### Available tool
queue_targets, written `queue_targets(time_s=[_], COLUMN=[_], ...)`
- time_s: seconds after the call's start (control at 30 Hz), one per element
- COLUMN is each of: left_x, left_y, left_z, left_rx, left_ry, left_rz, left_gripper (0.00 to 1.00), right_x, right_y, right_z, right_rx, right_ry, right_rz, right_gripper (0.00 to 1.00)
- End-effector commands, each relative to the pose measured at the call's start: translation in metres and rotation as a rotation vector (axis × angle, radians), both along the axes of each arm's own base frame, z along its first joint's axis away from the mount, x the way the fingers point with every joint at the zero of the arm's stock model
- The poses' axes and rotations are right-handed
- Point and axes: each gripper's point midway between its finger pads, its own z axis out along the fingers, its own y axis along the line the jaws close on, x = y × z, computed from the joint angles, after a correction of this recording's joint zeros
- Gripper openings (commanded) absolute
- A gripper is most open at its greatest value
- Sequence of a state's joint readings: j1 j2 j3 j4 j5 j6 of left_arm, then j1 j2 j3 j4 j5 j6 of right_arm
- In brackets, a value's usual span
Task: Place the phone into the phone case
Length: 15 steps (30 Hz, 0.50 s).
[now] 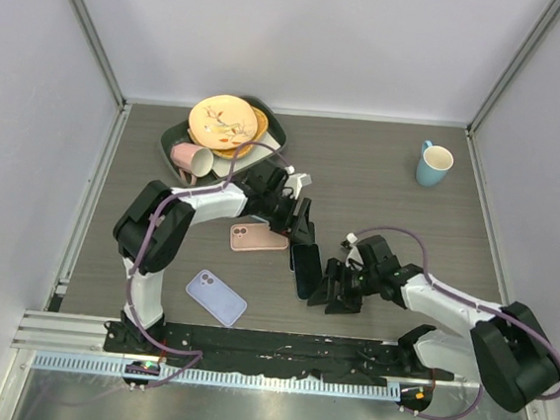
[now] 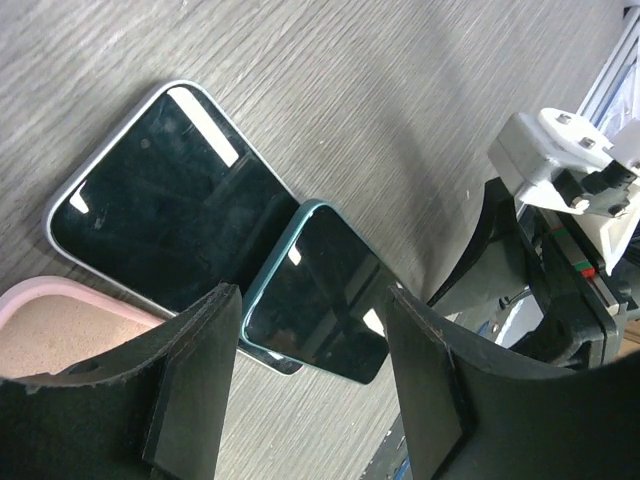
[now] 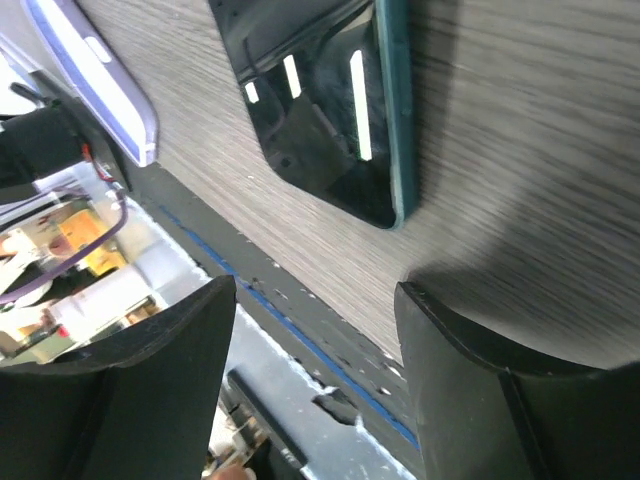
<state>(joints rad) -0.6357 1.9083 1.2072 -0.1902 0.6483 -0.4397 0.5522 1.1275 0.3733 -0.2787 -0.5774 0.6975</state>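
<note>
A dark-screened phone with a teal rim lies face up at the table's middle. Whether the teal is a case around it I cannot tell. Its far end rests on a silver-rimmed phone, also face up. A pink phone case lies just left of them. My left gripper hovers open over the teal phone's far end, holding nothing. My right gripper stands open at the phone's near right edge, with only table between its fingers.
A lavender phone or case lies camera side up at the front left. A green tray at the back holds plates and a pink cup. A blue mug stands back right. The black rail runs along the near edge.
</note>
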Motion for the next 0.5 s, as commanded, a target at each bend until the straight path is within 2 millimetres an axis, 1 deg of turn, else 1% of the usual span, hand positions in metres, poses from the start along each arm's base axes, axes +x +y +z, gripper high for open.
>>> queue_targets(time_s=[0.0,0.07,0.13,0.17,0.2,0.23,0.27,0.3,0.33,0.4,0.43,0.47], left_x=[0.0,-0.002,-0.005,-0.007,-0.007,-0.01,-0.013,-0.015,-0.018,-0.022,-0.026,-0.028], left_y=[-0.006,-0.006,-0.005,-0.004,-0.004,-0.002,-0.002,-0.002,0.0,-0.002,-0.001,-0.004], left_z=[0.005,0.0,-0.005,-0.007,-0.009,-0.012,-0.012,-0.011,-0.014,-0.012,-0.011,-0.009], left_rx=[-0.016,-0.012,-0.007,-0.002,-0.001,0.003,0.0,-0.004,-0.002,-0.025,-0.031,-0.048], left_ry=[-0.002,0.015,0.028,0.031,0.033,0.041,0.049,0.049,0.055,0.067,0.075,0.08], left_rz=[-0.039,-0.038,-0.04,-0.042,-0.041,-0.042,-0.047,-0.049,-0.053,-0.055,-0.053,-0.052], left_gripper=[0.63,0.62,0.62,0.62,0.62,0.61,0.61,0.61,0.6,0.59,0.57,0.56], right_x=[0.007,0.007,0.016,0.018,0.021,0.028,0.028,0.034,0.04,0.047,0.052,0.053], right_y=[0.03,0.029,0.033,0.032,0.033,0.034,0.029,0.03,0.028,0.025,0.022,0.019], right_z=[0.005,-0.006,-0.008,-0.014,-0.015,-0.014,-0.02,-0.017,-0.018,-0.017,-0.018,-0.02], right_rx=[0.122,0.091,0.087,0.065,0.057,0.047,0.0,-0.002,-0.023,-0.049,-0.069,-0.089], right_ry=[0.001,0.031,0.004,0.018,0.009,-0.01,0.004,-0.02,-0.05,-0.076,-0.099,-0.093], right_rz=[0.005,-0.001,-0.015,-0.021,-0.028,-0.035,-0.049,-0.053,-0.061,-0.072,-0.08,-0.085], right_gripper=[0.7,0.7,0.7,0.7,0.7,0.7,0.69,0.7,0.7,0.7,0.7,0.7])
